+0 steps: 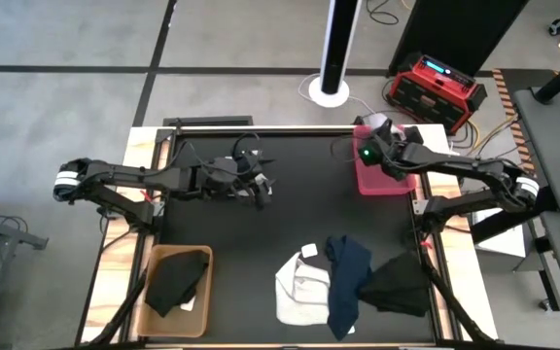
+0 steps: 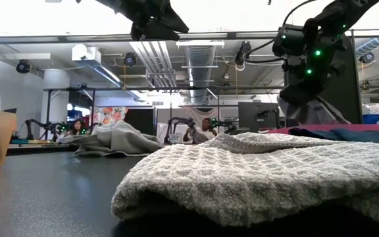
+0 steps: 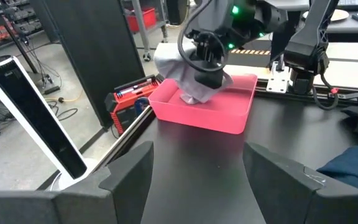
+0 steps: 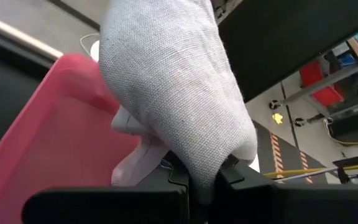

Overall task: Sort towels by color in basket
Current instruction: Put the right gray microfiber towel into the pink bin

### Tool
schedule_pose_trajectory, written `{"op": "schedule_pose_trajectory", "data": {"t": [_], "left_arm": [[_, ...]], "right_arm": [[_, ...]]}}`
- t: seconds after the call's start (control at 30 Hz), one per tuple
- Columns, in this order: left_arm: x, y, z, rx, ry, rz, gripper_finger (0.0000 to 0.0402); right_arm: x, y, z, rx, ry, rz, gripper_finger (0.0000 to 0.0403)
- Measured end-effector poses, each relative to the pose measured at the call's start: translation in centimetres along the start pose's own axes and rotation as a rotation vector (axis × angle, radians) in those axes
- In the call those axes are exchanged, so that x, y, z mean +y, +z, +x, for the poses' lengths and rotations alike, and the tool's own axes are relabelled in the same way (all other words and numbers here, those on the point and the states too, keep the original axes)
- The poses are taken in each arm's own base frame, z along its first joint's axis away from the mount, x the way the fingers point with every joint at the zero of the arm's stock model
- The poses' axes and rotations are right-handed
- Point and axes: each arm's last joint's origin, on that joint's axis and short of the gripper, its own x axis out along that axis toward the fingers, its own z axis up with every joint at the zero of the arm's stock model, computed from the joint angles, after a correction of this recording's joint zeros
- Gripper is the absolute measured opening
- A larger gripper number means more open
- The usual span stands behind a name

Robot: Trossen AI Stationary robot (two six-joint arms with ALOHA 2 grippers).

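Note:
My right gripper (image 1: 370, 151) hangs over the pink basket (image 1: 389, 181) at the table's far right and is shut on a light grey towel (image 3: 190, 76). My left gripper (image 1: 261, 190) is open above the table's far middle, touching nothing. Near the front edge, a light grey towel (image 1: 299, 290), a navy towel (image 1: 348, 282) and a black towel (image 1: 399, 284) lie flat on the table. Another black towel (image 1: 178, 282) lies in the brown basket (image 1: 150, 309) at the near left. My right gripper (image 4: 207, 180) pinches a bunched fold of the light grey towel (image 4: 225, 152) between its two fingers, coming from above and pointing down. The towel hangs below the fingers, lifted off the table, and its lower end (image 3: 194, 96) dips inside the pink basket's walls.
Bare black tabletop (image 1: 299, 214) lies between the two arms and the towels at the front. Beyond the far edge stand a white post (image 1: 336, 49) and a red box (image 1: 436, 86). The low view has the grey towel (image 2: 255, 178) filling its foreground.

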Motion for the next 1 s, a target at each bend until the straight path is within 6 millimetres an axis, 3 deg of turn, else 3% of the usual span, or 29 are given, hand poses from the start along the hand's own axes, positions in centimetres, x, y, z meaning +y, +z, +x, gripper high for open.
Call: {"op": "schedule_pose_trajectory", "data": {"t": [0.33,0.63,1.0], "left_arm": [[0.0,-0.1,0.0,0.005,0.000,0.002,0.0232],[0.0,-0.2,0.0,0.014,-0.001,0.005,0.0232],[0.0,-0.4,0.0,0.038,-0.001,0.012,0.0232]], "right_arm": [[0.4,-1.0,0.3,0.058,0.083,0.013,0.0024],[0.3,-1.5,0.2,0.134,0.135,0.064,0.0136],[-0.3,0.7,-1.1,0.169,0.277,0.116,0.0238]]}}
